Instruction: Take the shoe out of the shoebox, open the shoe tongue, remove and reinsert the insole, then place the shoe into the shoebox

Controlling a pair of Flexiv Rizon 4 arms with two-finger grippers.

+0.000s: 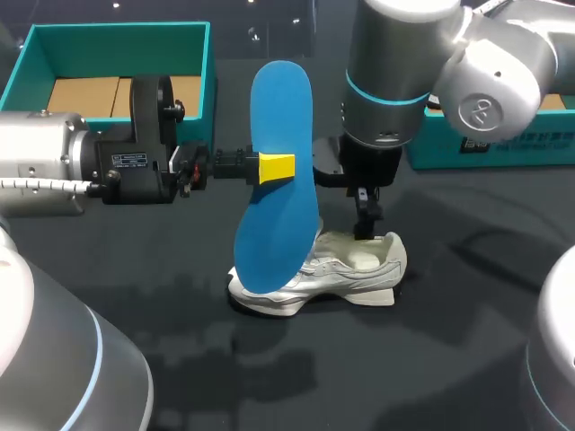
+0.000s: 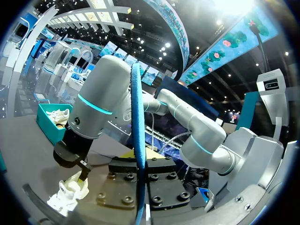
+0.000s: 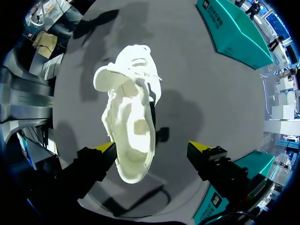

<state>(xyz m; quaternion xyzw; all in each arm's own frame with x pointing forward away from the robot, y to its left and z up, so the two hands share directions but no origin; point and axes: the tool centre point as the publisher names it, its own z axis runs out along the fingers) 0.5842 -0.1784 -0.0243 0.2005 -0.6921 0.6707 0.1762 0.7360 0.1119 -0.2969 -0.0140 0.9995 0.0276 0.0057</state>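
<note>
My left gripper [image 1: 276, 167] is shut on a blue insole [image 1: 280, 108] and holds it upright above the table. In the left wrist view the insole [image 2: 137, 117] stands edge-on between the fingers of that gripper [image 2: 139, 161]. A white shoe [image 1: 337, 274] lies on the dark table, toe to the left, partly behind the insole's lower end. My right gripper [image 1: 367, 220] hangs just above the shoe's heel opening. In the right wrist view the right gripper [image 3: 153, 149] is open, and the heel of the shoe [image 3: 129, 126] lies below and between its fingers, untouched.
A teal shoebox [image 1: 208, 72] with brown paper inside stands at the back left, behind my left arm. A second teal box part [image 1: 485, 148] lies at the back right, behind my right arm. Dark table stretches in front of the shoe.
</note>
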